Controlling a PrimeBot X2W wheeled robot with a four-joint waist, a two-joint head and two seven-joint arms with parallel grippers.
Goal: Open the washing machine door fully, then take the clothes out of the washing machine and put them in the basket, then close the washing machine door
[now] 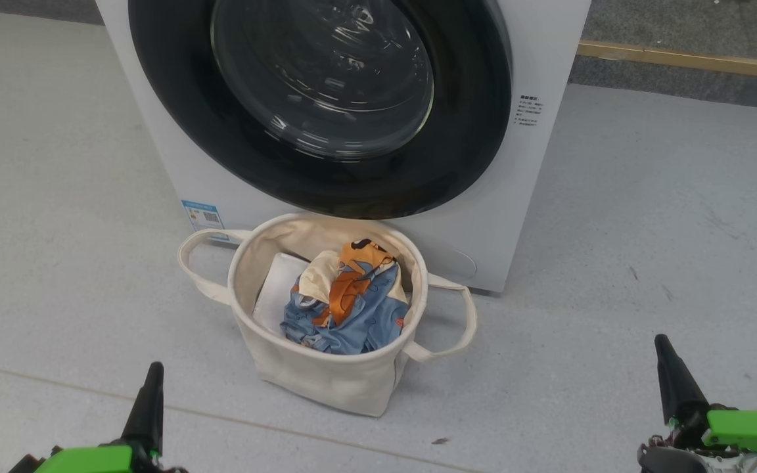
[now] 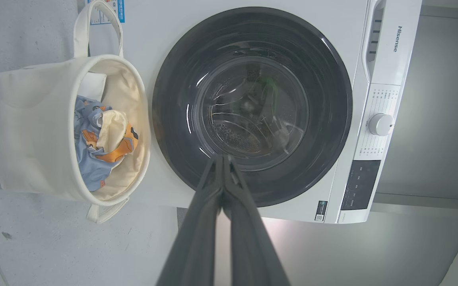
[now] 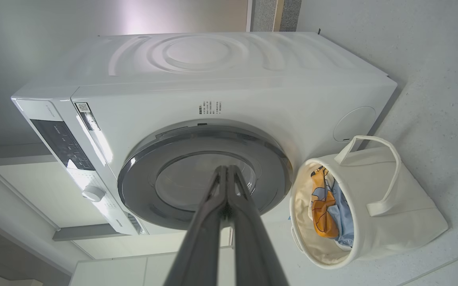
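Note:
The washing machine door lies flat against the white washing machine, its black rim and glass bowl facing me. Right in front stands the cream basket with the clothes, a blue, orange and cream bundle, inside it. My left gripper is at the lower left and my right gripper at the lower right, both shut, holding nothing, well short of the basket. In the left wrist view the left gripper points at the door. The right gripper also faces the door, beside the basket.
A flat white sheet lies in the basket under the clothes. A yellow strip and a dark floor band run behind the machine at the right. The control knob sits on the machine's panel. Pale grey floor surrounds the basket.

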